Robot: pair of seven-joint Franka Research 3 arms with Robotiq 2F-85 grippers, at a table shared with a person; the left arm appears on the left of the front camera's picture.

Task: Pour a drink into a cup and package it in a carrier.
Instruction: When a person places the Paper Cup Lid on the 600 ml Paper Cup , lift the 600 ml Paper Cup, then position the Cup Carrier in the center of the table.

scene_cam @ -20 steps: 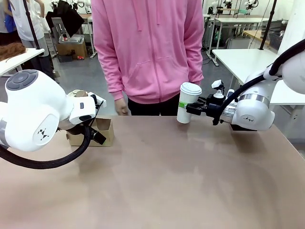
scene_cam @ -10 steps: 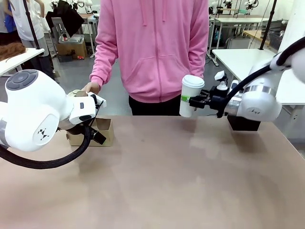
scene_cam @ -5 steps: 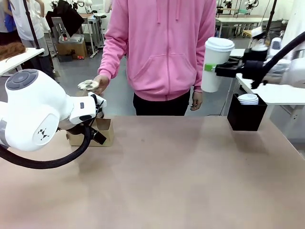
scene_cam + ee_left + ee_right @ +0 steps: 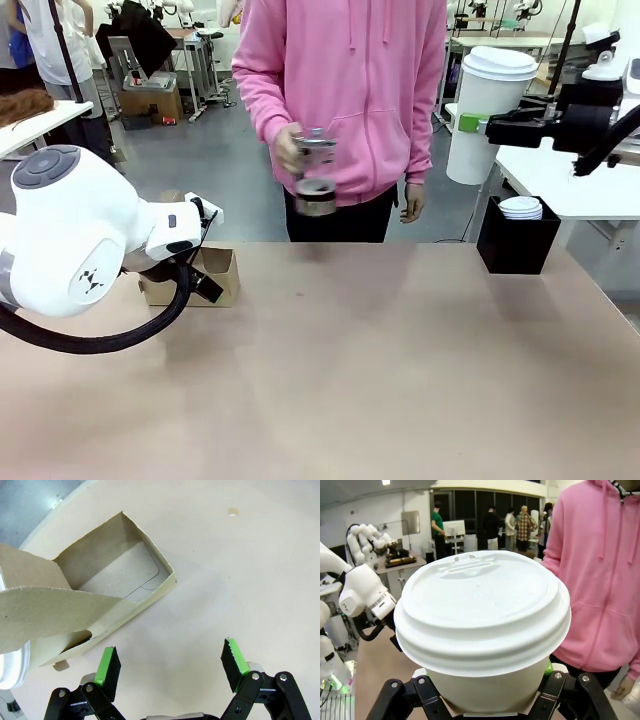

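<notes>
Right hand (image 4: 478, 124) is clamped on the tall white lidded paper cup (image 4: 492, 105), up in the air toward the right side of the worktop (image 4: 380, 360). Paper wall is probably light and squishy, so I'd grip mid-body, gently, and keep it upright. Left hand (image 4: 170, 662) hangs wide open just beside the brown cardboard carrier (image 4: 107, 580). Person's glass press jug (image 4: 316, 172) is blurred, and the lid hides how full the cup is.

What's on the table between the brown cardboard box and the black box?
Nothing. The front view shows bare table between the carrier and the black box.
</notes>
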